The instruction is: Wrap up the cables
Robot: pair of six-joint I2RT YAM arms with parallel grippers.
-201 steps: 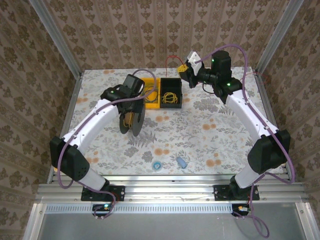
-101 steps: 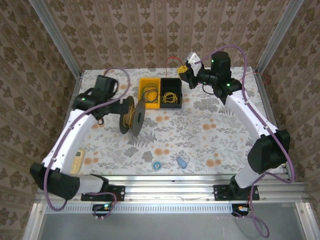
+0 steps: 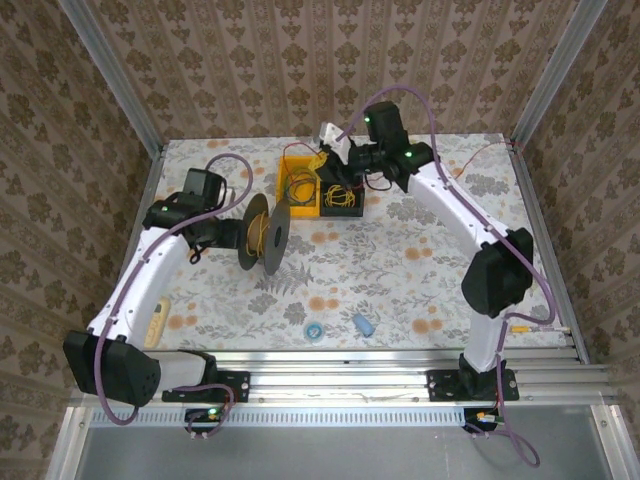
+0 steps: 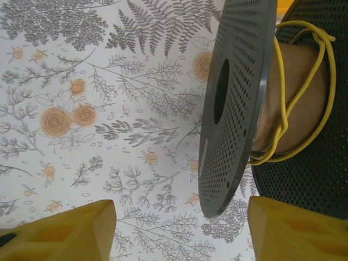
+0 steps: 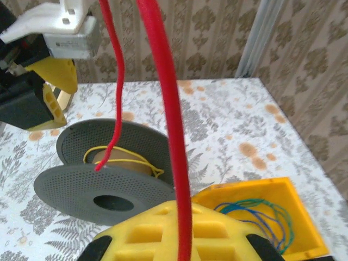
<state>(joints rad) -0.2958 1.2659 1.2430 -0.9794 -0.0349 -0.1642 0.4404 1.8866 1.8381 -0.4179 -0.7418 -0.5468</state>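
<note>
The red cable (image 5: 166,109) runs up out of my right gripper (image 5: 182,234), whose yellow fingers are shut on it. Its loose end (image 5: 111,136) dangles over the yellow bin. The spool (image 3: 265,233) stands on edge mid-table, with a yellow wire (image 4: 304,98) looped loosely round its brown hub. From above, my right gripper (image 3: 325,155) hovers over the yellow bin (image 3: 298,185) behind the spool. My left gripper (image 3: 230,233) sits just left of the spool. It is open, and the near flange (image 4: 234,109) lies ahead of its fingers (image 4: 60,234) without touching them.
A black bin (image 3: 341,192) of yellow wire coils adjoins the yellow bin, which holds blue and green wires (image 5: 255,215). A small blue-ringed roll (image 3: 315,329), a blue cylinder (image 3: 364,324) and a pale bar (image 3: 156,320) lie near the front edge.
My right arm swung left from the back right to above the bins, carrying the red cable. My left arm drew back off the spool to its left side.
</note>
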